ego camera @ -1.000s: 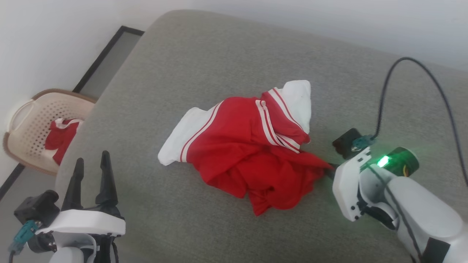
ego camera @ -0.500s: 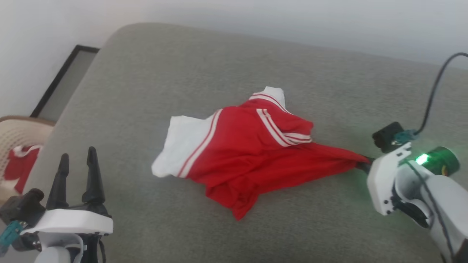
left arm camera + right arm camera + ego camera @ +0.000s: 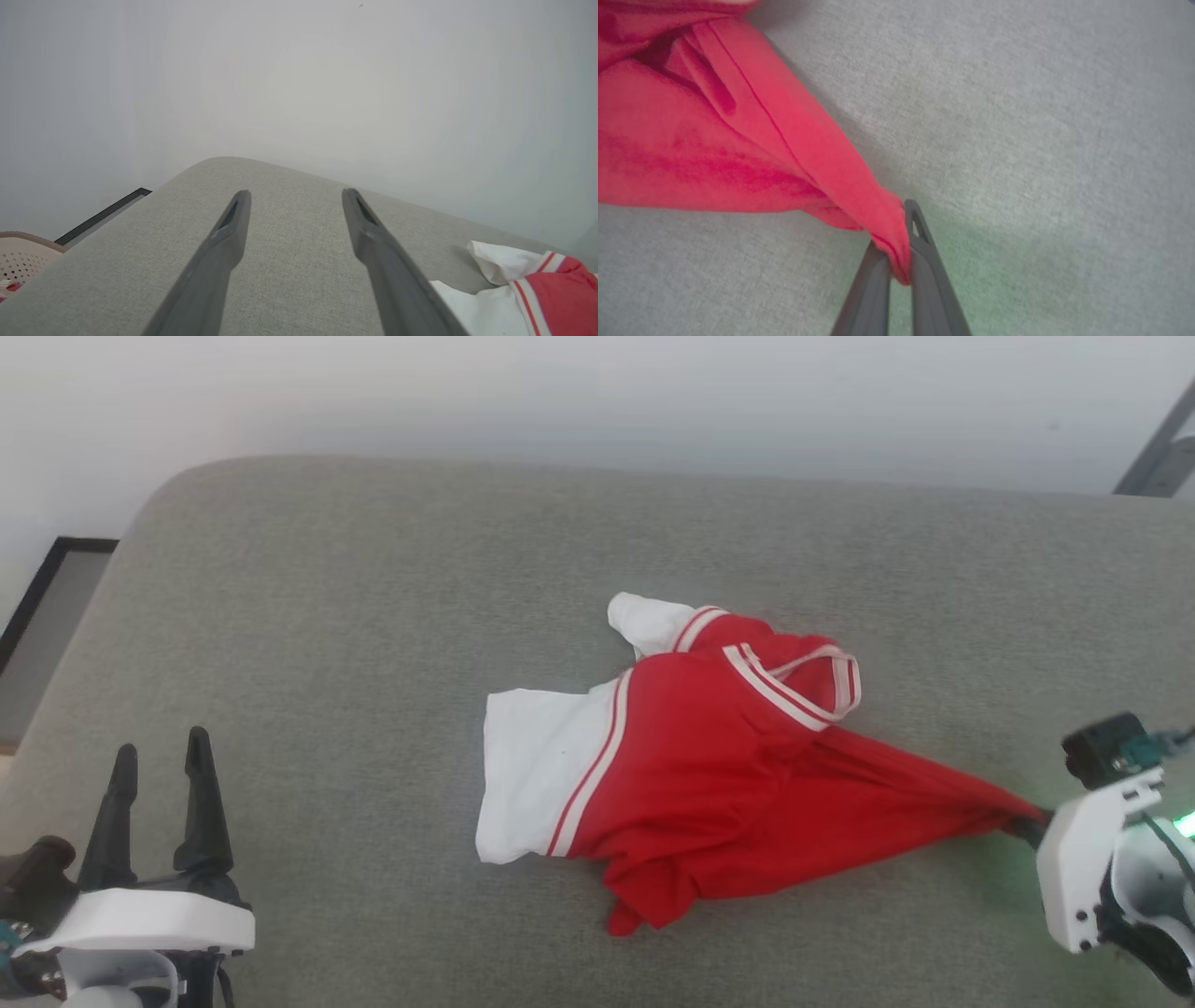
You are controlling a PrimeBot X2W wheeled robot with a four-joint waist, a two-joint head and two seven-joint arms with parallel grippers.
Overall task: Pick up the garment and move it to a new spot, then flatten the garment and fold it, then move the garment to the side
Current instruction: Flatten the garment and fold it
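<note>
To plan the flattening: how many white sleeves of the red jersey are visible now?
2. One white sleeve lies flat at the red jersey's left side; the other sleeve sticks out at the far edge beside the striped trim. Parts of either may be folded under.

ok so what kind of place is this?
Probably a home-style room or mock-up for laundry folding: a grey fabric-padded surface, bed- or sofa-like, against a plain white wall, a perforated laundry basket beside it, a red garment on top.
</note>
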